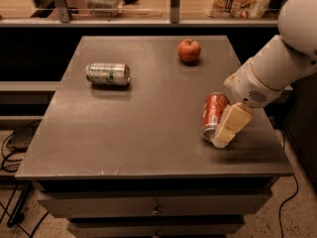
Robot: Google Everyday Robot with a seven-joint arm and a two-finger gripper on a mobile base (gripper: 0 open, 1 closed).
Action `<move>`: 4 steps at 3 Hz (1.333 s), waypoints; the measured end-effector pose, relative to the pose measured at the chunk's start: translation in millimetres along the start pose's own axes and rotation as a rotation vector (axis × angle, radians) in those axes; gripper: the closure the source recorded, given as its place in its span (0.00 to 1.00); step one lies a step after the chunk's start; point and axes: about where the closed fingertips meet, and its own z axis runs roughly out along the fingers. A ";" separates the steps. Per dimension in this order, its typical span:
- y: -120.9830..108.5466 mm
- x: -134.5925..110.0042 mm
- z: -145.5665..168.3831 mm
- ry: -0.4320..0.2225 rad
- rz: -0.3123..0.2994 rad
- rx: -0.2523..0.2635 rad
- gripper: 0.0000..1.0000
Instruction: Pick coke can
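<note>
The coke can, red-orange with white markings and a silver end toward the front, lies on its side at the right of the grey table. My gripper comes in from the right on a white arm. Its cream-coloured fingers reach down over the can's right side and front end, touching or nearly touching it. The can rests on the table top.
A silver-and-green can lies on its side at the back left. A red apple stands at the back centre-right. The table's right edge is just past the gripper. Shelves with packages run behind the table; drawers are below the top.
</note>
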 end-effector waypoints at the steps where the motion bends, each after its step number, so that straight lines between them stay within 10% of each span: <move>1: 3.6 -4.3 16.0 -0.003 -0.002 -0.037 0.18; 2: 5.1 -4.1 18.7 0.000 0.002 -0.048 0.42; 4: -18.3 -37.7 -91.2 0.009 -0.135 0.114 0.96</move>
